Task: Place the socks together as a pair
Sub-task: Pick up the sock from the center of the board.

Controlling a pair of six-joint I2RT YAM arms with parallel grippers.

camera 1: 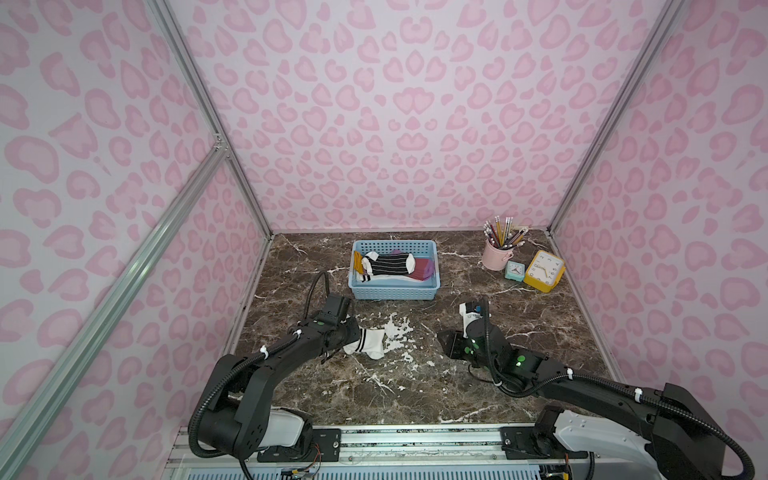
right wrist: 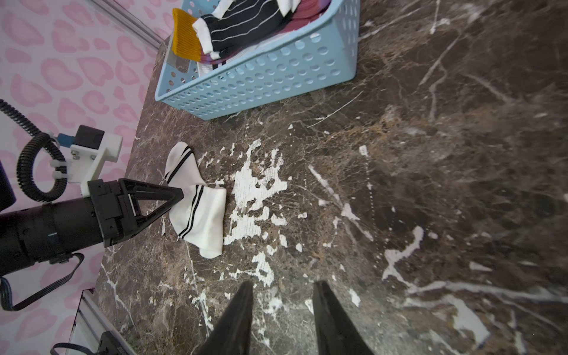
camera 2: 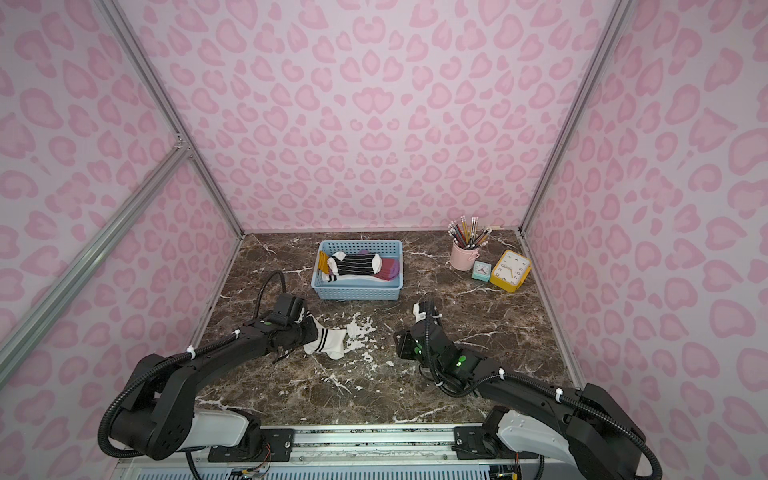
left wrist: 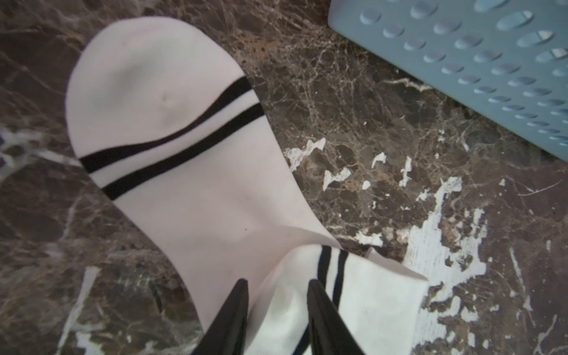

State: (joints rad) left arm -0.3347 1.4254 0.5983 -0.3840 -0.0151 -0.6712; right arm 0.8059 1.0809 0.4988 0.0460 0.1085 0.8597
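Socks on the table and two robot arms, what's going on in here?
The robot is pairing socks. Two white socks lie overlapped on the table, in front of the basket. The left gripper is down on them, its fingers either side of a fold of fabric; whether it grips cannot be told. The right gripper hangs open over bare table, holding nothing. A black striped sock and maroon ones lie in the basket.

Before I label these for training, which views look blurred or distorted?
Left wrist view: white sock soft, blue basket out of focus. Right wrist view: sharp centre, marble table smeared toward the frame's margin. Both top views: crisp, wide-angle stretch at the walls.
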